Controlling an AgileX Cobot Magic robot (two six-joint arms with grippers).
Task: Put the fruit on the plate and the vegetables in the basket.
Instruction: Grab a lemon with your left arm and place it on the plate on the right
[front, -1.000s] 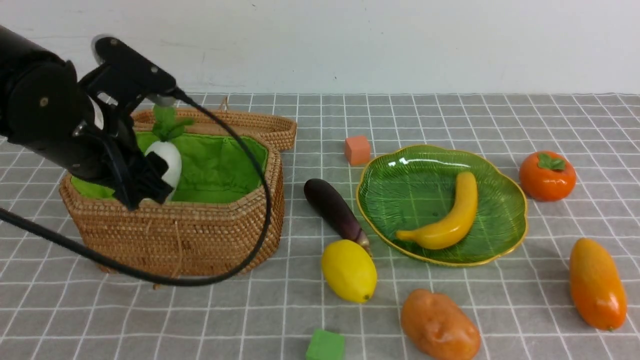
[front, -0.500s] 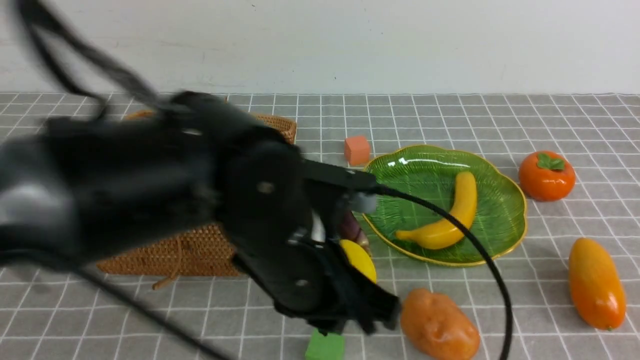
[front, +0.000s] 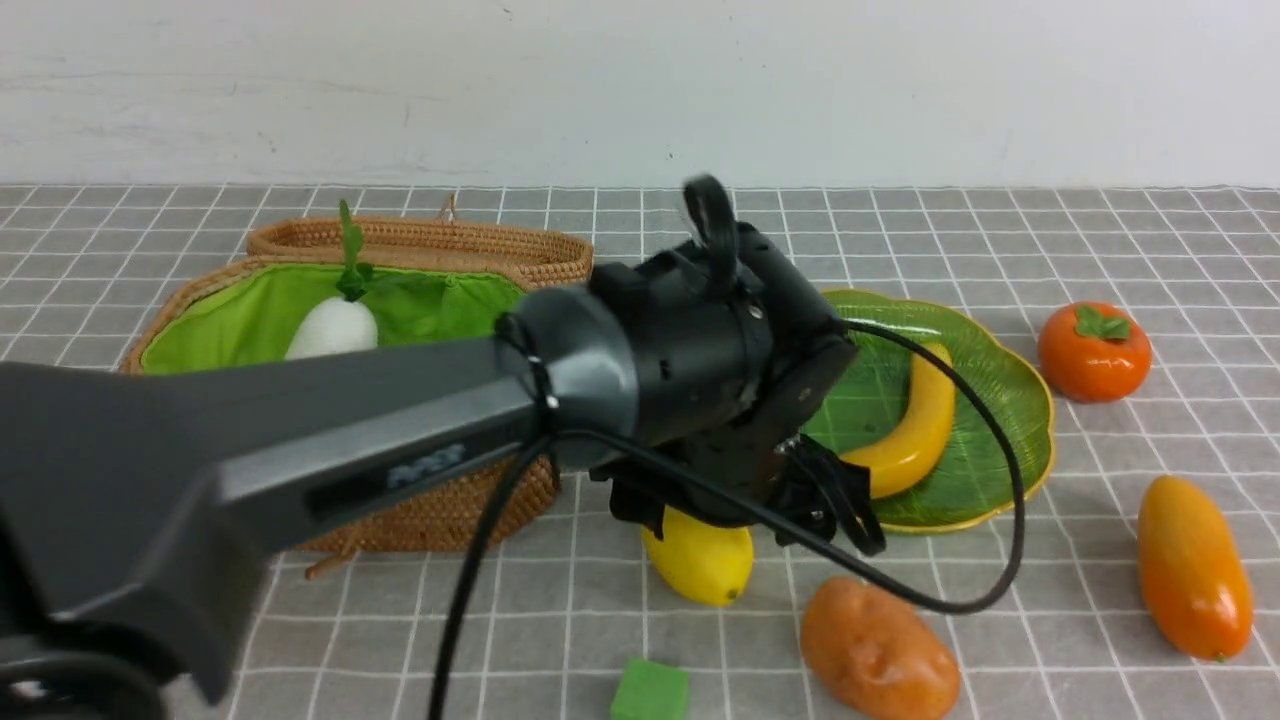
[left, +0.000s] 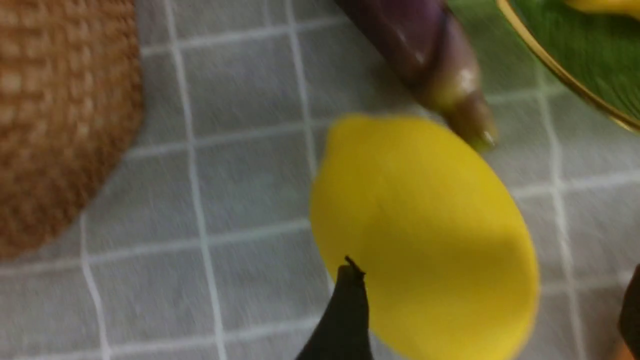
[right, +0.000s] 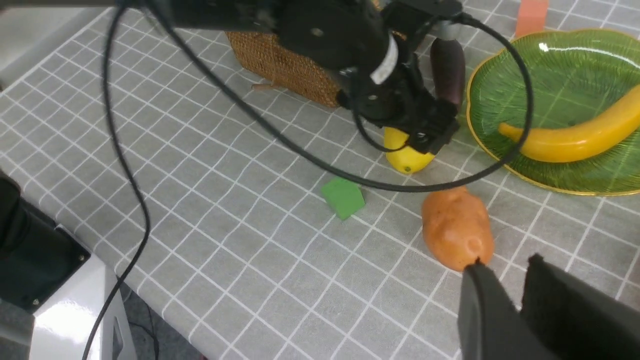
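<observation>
Left claw (left: 487, 295): spread wide and empty, one finger on each side of the lemon (left: 425, 240). The blurred wrist view does not show whether either finger touches the skin. From where I stand, the lemon lies on the cloth between the basket (front: 450, 510) and the plate (front: 1010, 420), with the stem end of the eggplant (left: 420, 45) right against its far side. I judge the lemon light, rigid and glossy, and therefore liable to slip. Grip across the widest middle, not at the tapered ends, where the fingers would slide off. The lift must clear the plate's raised gold rim. The banana (front: 915, 425) occupies the middle of the plate, and bare green floor shows beyond it. The potato (front: 878, 650) sits near on the front side, and the arm's cable (front: 1000, 560) loops over the plate's near rim, so a snag is possible. Right claw (right: 505, 270): empty, fingers close together high above the table. They are not fully closed.
</observation>
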